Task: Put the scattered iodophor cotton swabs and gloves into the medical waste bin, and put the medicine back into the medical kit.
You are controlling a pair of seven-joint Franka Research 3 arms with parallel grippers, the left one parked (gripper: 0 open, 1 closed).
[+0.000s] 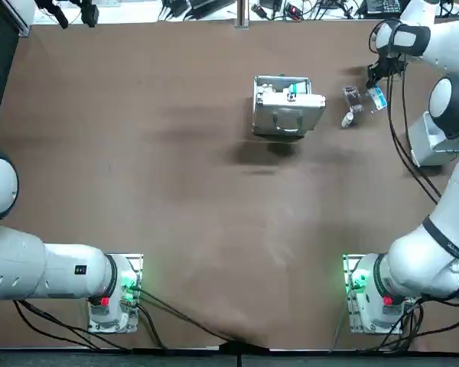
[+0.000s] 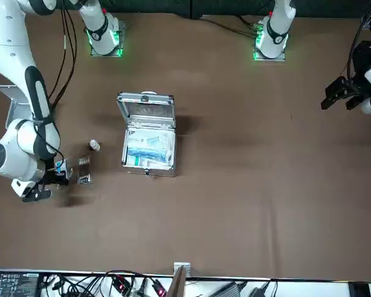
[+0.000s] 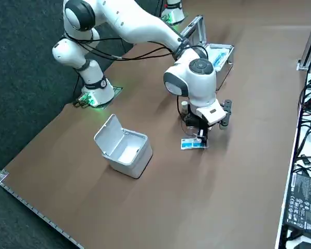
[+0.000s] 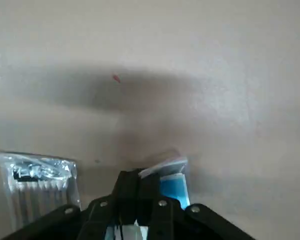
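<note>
Right gripper (image 4: 136, 180) pinched one edge of a blue-and-white packet (image 4: 172, 181) just beside the bagged cotton swabs (image 4: 37, 180) and well apart from the open waste bin (image 3: 125, 150) — light, limp, crinkly stuff, likely best held by its sealed edge.

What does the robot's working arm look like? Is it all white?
Mostly. The right arm has smooth white rounded shells with dark grey rings at the joints, black cables looping along it, and green lights at its base. The right gripper, at the left of the table in the front view, is black.
</note>
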